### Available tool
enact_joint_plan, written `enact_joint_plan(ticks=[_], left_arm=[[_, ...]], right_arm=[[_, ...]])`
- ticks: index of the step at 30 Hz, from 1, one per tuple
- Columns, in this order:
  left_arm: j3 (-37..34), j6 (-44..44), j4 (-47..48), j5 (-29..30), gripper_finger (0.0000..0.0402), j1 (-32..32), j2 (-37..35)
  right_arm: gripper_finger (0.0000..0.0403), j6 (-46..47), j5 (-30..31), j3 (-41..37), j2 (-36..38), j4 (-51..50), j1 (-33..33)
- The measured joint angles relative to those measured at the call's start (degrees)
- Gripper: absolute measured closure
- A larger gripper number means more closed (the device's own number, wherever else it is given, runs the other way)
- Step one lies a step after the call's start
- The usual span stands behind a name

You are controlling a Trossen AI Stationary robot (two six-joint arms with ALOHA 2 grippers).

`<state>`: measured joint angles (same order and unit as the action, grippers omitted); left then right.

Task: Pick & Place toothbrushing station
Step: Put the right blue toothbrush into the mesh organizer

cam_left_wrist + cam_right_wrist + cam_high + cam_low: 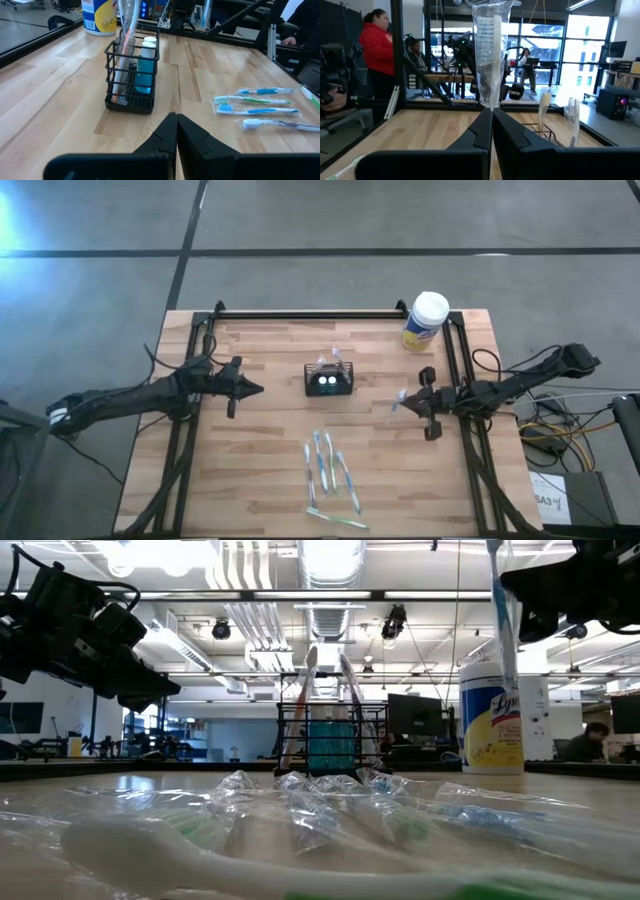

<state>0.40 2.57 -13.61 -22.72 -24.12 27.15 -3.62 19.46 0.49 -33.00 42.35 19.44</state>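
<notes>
1. Your target, the small black wire toothbrushing caddy [329, 380], sits at table centre, holding two teal tubes and wrapped brushes.
2. It looks light, stiff and open-sided, so it is likely tippy; take it by the top rim.
3. Left gripper [252, 389] hovers at its 9 o'clock, jaws together, empty.
4. Right gripper [404, 402] hovers at its 3 o'clock, clamped on a clear-wrapped toothbrush [489, 50].
5. Loose wrapped toothbrushes [328, 470] lie at 6 o'clock and a yellow wipes canister [425, 321] at 2 o'clock; elsewhere there is bare wood.
</notes>
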Motion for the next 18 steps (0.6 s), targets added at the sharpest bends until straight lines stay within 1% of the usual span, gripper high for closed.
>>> enact_joint_plan(ticks=[9, 13, 15, 18], left_arm=[[0.0, 0.02, 0.0, -0.22, 0.0392, 0.0, -0.01], [0.0, 0.01, -0.02, -0.21, 0.0392, 0.0, 0.0], [0.0, 0.02, -0.04, 0.33, 0.0392, 0.0, -0.01], [0.0, 0.02, -0.13, 1.86, 0.0392, -0.02, 0.0]], right_arm=[[0.0394, -0.04, 0.14, 0.0, -0.01, 0.01, 0.0], [0.0394, -0.05, 3.41, 0.28, -0.08, 3.52, 0.0], [0.0394, -1.11, 3.92, 2.77, -0.28, 3.31, -0.02], [0.0394, -3.82, 4.11, 9.27, -2.05, -1.66, -0.38]])
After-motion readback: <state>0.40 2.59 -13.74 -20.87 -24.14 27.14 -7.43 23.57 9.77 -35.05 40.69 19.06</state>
